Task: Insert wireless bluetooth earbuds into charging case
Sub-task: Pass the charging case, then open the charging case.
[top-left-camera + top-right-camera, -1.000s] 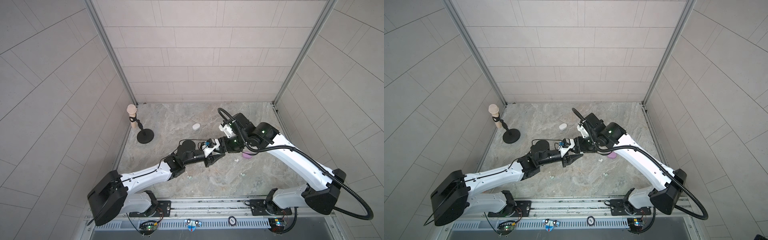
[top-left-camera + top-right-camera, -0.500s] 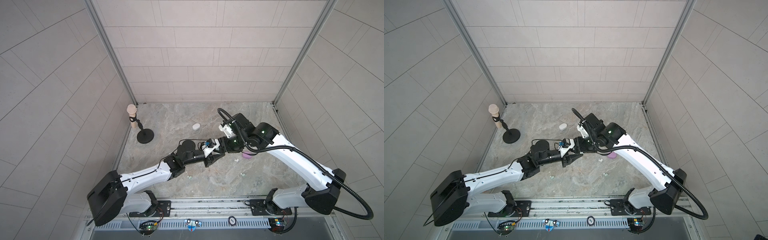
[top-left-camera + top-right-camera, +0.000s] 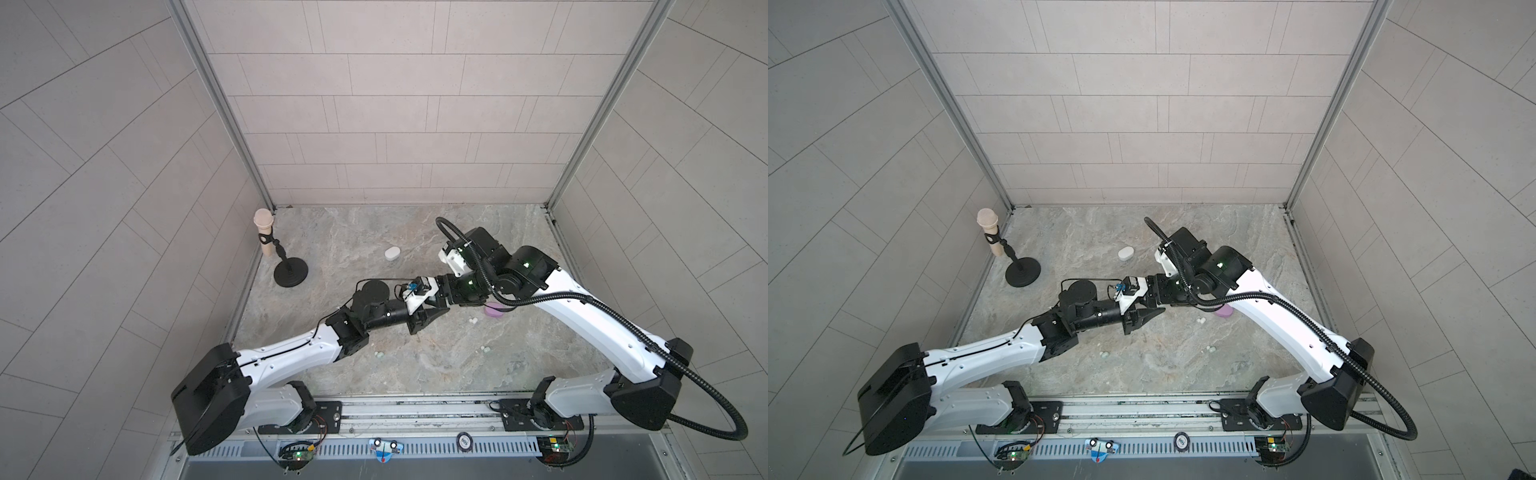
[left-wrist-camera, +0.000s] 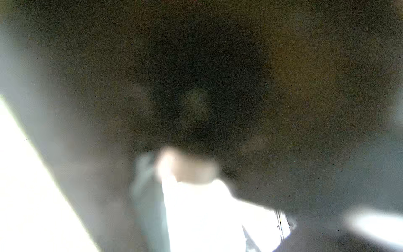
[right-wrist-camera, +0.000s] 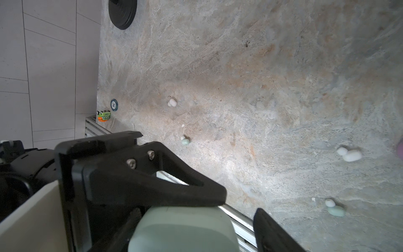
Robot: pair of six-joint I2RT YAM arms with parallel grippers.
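A mint-green charging case point(image 5: 183, 229) hangs above the table where the two arms meet. My left gripper point(image 3: 438, 309) is shut on it, one black finger point(image 5: 152, 185) lying flat along its side. My right gripper point(image 3: 451, 293) is open around the case, and its one visible finger point(image 5: 270, 231) stands apart from the case with a gap. Several earbuds lie loose on the stone table: a white one point(image 5: 350, 153), a mint one point(image 5: 335, 210), another mint one point(image 5: 185, 141) and another white one point(image 5: 172, 102). The left wrist view is a dark blur.
A lilac case point(image 3: 494, 309) lies partly under the right arm. A white case point(image 3: 392, 253) lies further back. A microphone on a black round stand point(image 3: 291, 272) is at the back left. The metal rail point(image 3: 415, 409) runs along the front edge.
Both arms stay where they were. The right jaws now stand wider, off the mint-green case, while the left gripper stays closed on it.
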